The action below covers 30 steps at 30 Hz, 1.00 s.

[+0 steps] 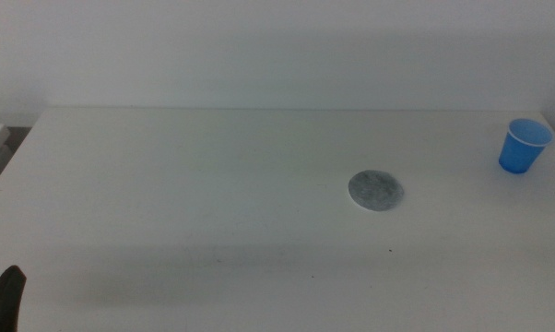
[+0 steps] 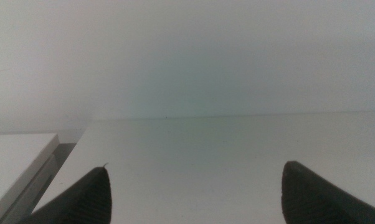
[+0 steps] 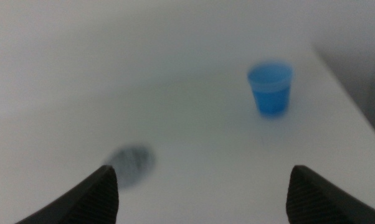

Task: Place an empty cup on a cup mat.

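The blue cup (image 1: 524,146) stands upright near the table's far right edge. It also shows in the right wrist view (image 3: 270,88), ahead of the right gripper (image 3: 200,186), whose jaws stand wide apart with nothing between them. The grey round cup mat (image 1: 376,191) lies flat right of the table's middle, apart from the cup; it shows blurred in the right wrist view (image 3: 131,164). The left gripper (image 2: 194,190) is open and empty over bare table; one jaw tip (image 1: 5,297) shows at the bottom left of the middle view. The right arm is out of the middle view.
The white table (image 1: 213,184) has its far edge against a pale wall. A lower white surface (image 2: 16,158) lies beyond the table's left edge. The table's right edge (image 3: 346,93) runs close to the right of the cup.
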Available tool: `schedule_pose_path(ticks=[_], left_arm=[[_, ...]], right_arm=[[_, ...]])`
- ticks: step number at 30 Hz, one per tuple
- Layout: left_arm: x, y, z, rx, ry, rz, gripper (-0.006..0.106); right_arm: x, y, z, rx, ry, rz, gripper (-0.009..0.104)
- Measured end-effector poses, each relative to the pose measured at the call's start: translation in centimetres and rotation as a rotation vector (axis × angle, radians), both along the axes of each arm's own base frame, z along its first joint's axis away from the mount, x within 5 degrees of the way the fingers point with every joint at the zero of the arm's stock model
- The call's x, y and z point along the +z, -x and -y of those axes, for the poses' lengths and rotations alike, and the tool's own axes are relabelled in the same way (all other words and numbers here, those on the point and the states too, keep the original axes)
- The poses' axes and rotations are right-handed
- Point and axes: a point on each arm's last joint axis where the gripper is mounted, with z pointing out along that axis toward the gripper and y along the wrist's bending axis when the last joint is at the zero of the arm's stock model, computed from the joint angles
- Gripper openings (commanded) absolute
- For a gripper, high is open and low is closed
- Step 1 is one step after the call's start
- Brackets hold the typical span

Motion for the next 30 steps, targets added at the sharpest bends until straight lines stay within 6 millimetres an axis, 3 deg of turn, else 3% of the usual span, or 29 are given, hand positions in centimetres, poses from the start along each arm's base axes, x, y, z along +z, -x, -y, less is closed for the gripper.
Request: schedule_pose_path(ticks=[6,14,18,30], left_arm=[[0.0,0.0,0.0,0.000,0.000,0.000,0.094],[0.0,0.0,0.0,0.000,0.000,0.000,0.094],[0.0,0.0,0.0,0.000,0.000,0.000,0.094],[0.0,0.0,0.0,0.000,0.000,0.000,0.094]], right_arm=[[5.3,-6.8,-0.2,-0.003,0.000,-0.364,0.093],[8.6,-14.4,-0.3,0.000,0.033,-0.370,0.093],[9.1,-15.6,-0.5,0.034,0.046,-0.367,0.093],[9.2,-15.9,-0.8,0.085,0.069,-0.358,0.093]])
